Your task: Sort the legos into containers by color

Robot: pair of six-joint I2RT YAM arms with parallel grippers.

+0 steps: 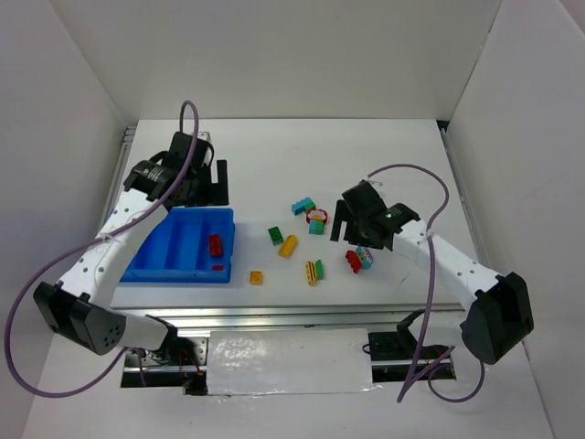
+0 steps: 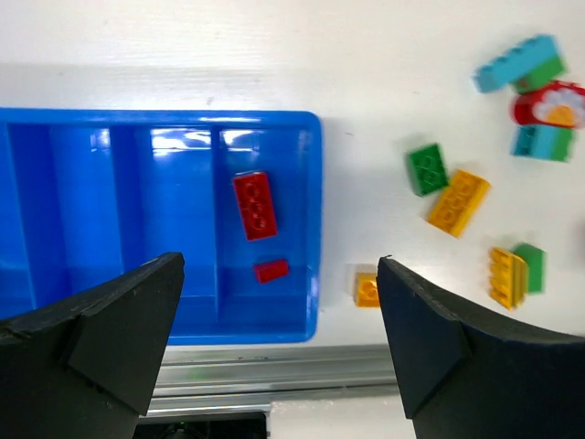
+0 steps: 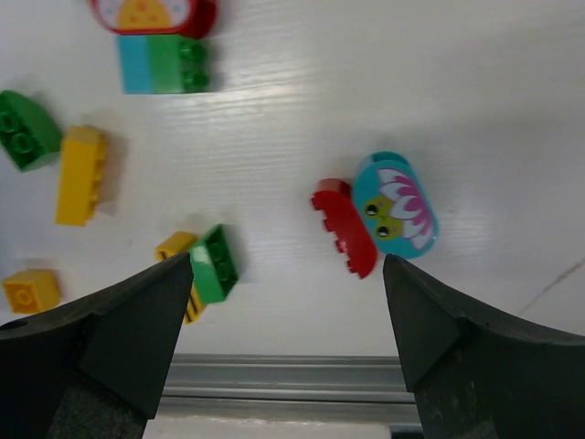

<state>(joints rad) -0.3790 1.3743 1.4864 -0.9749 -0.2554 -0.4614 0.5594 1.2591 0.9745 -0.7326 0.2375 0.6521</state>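
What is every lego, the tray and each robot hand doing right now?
Blue tray: flat on table, two red bricks in one compartment.
Large red brick: lying in tray.
Small red brick: lying in tray.
Other legos: loose on table, unsorted.
Left gripper: jaws open, empty, above tray.
Right gripper: jaws open, empty, above loose legos.

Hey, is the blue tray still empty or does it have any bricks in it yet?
Not empty. The blue tray holds two red bricks, a larger one and a small one, both in its rightmost compartment. The other compartments look bare.
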